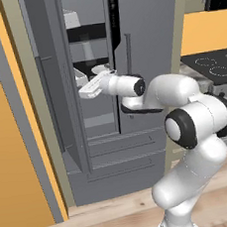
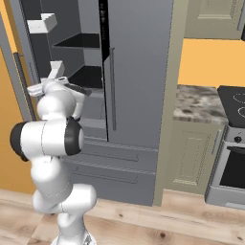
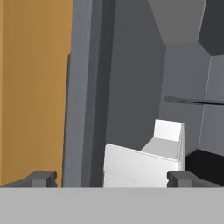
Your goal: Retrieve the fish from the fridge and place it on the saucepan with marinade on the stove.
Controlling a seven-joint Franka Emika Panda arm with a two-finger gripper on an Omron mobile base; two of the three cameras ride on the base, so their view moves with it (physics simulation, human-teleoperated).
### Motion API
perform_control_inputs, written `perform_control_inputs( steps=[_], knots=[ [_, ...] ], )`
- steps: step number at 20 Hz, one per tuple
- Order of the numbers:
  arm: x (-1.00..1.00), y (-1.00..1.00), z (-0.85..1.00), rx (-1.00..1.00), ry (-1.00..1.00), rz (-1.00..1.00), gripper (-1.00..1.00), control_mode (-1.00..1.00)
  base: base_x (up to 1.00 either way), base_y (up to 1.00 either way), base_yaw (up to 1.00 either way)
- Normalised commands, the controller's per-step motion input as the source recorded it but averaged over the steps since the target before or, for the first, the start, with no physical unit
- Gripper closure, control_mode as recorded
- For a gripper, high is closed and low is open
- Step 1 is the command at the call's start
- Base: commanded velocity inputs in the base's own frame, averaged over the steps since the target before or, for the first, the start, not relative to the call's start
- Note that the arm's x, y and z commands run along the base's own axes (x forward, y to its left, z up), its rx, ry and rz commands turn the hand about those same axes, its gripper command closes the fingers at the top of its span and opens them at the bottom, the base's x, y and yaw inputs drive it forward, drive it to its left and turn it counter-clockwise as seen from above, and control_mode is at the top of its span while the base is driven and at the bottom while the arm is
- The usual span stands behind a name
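The grey fridge [image 1: 146,37] stands with its left door swung open and its black shelves [image 2: 81,42] showing. My gripper [image 1: 86,91] is at the inner side of the open left door, outside the compartment. In the hand view the gripper [image 3: 112,179] is open, its fingertips [image 3: 41,178] wide apart with nothing between them, facing a white door bin [image 3: 144,162]. The fish is hidden from view. The black stove [image 1: 214,65] with white burner rings lies to the right. The saucepan and marinade are out of view.
The open fridge door [image 1: 58,92] stands close on the left of my hand. A pale round plate [image 1: 100,68] rests on a shelf just behind the wrist. Lower grey drawers [image 2: 110,162] sit below. A marbled counter [image 2: 198,103] separates fridge and stove.
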Motion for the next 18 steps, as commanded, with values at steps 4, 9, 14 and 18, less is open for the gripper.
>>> perform_control_inputs(
  steps=[4, 9, 14, 18],
  knots=[
    [0.34, 0.26, -0.06, 0.0, -0.03, 0.12, -1.0, -1.0, 0.0, 0.0, 0.0],
    [0.19, 0.35, -0.1, 0.0, -0.09, 0.14, -1.0, -1.0, 0.0, 0.0, 0.0],
    [0.11, 0.42, -0.18, 0.0, -0.1, 0.16, -1.0, -1.0, 0.0, 0.0, 0.0],
    [0.1, 0.46, -0.22, 0.0, -0.08, 0.17, -1.0, -1.0, 0.0, 0.0, 0.0]
  ],
)
